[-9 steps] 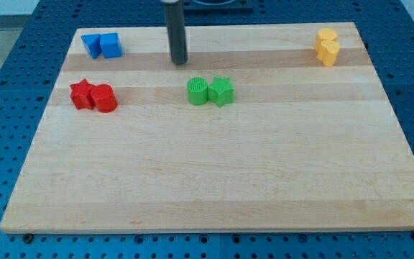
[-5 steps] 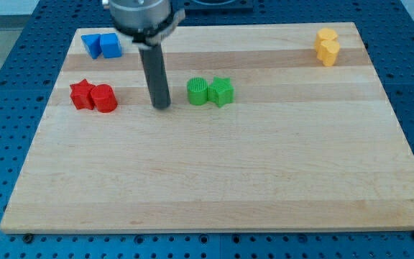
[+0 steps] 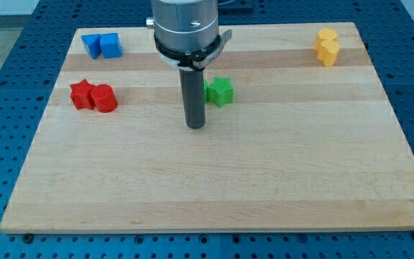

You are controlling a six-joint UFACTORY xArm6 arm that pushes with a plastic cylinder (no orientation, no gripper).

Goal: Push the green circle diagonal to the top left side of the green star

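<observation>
The green star (image 3: 221, 91) sits on the wooden board (image 3: 214, 180) a little above its middle. The green circle lay just left of the star in the earlier frames; now my rod stands in front of that spot and hides it. My tip (image 3: 195, 126) rests on the board just below and left of the star, right under where the circle was.
Two blue blocks (image 3: 100, 45) sit at the board's top left. A red star (image 3: 82, 94) and a red cylinder (image 3: 105, 98) touch at the left. Two yellow blocks (image 3: 327, 47) sit at the top right.
My tip moved from the top of the board down to the left of the green circle, then right and lower to below it. The rod now covers the circle.
</observation>
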